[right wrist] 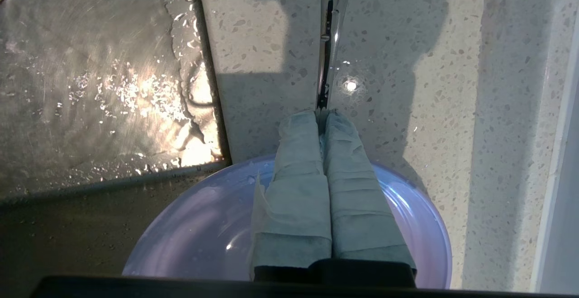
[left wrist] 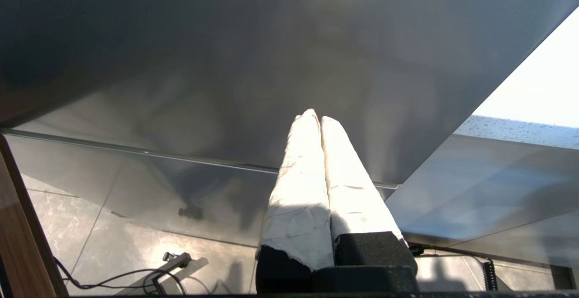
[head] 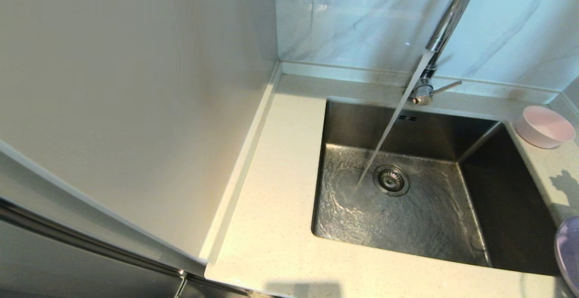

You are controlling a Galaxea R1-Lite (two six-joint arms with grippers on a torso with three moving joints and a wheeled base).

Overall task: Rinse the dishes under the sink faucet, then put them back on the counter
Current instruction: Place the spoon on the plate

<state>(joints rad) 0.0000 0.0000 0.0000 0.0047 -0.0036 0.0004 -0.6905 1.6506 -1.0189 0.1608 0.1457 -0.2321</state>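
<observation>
Right wrist view shows the right gripper (right wrist: 322,113) with its 2 wrapped fingers (right wrist: 298,171) pressed together on the handle of the spoon (right wrist: 326,49), which points away from the fingertips over the counter (right wrist: 267,49), beside the sink (right wrist: 90,76). Whether the spoon's far end touches the stone, I cannot tell. The plate (right wrist: 203,230) lies on the counter under the gripper, at the sink's corner.

In the head view, the bowl (head: 544,126) stands on the counter by the back right corner of the sink, and only an edge of the plate shows at the right border. Water runs from the faucet (head: 445,26) into the basin.

The spoon is, I judge, light, stiff and thin, and its wet metal looks slippery, so it may turn in a grip at the very end. A hold nearer the middle of the handle would be safer. The bowl and plate look smooth and wet; I would take each by its rim.

The left gripper (left wrist: 317,118) is parked low beside the cabinet, fingers together and holding nothing.
</observation>
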